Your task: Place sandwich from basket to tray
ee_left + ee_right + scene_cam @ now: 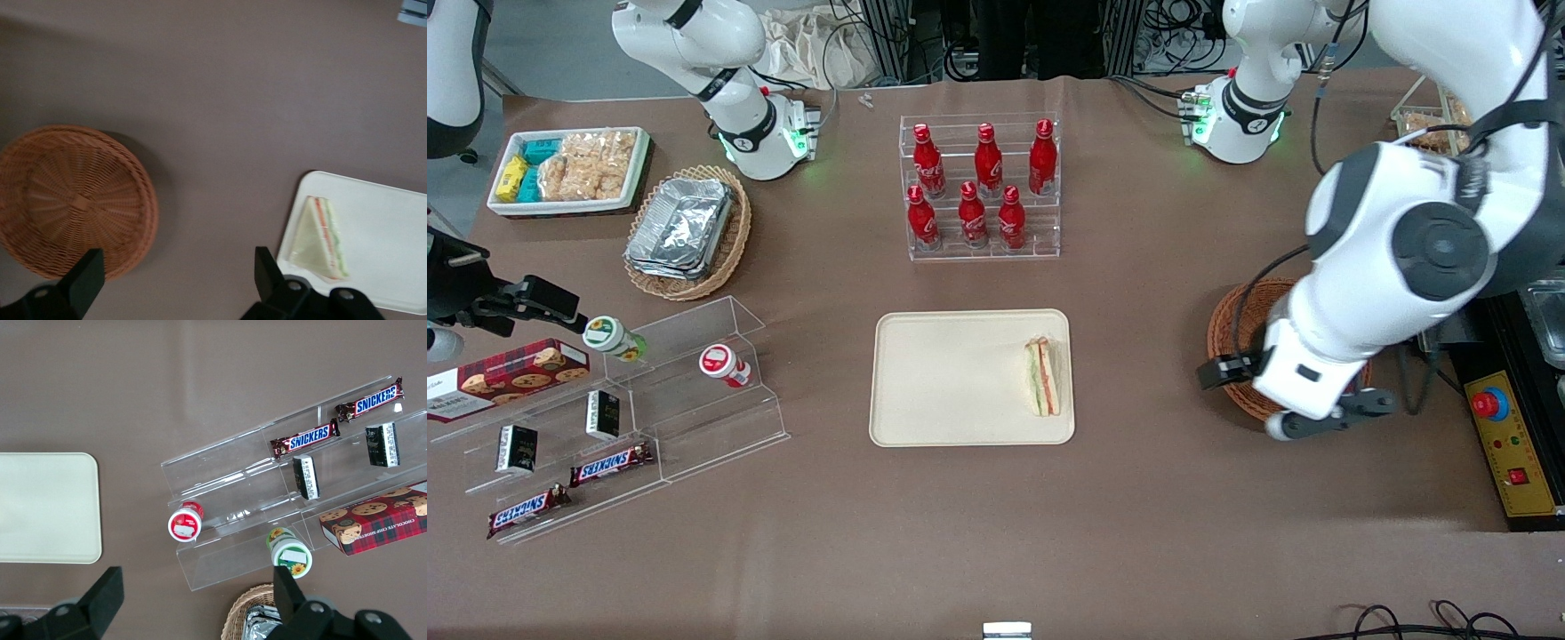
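Since the sandwich [1042, 376] lies on the tray [943, 382] — at its edge nearest the basket [73, 197], which sits empty — we judge the task essentially done. Our claw [179, 277] hangs wide and empty above the table [1138, 533], between basket and tray.

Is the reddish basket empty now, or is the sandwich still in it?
Empty. The basket shows only bare weave; the sandwich lies on the tray. The gripper hangs open above the table between them.
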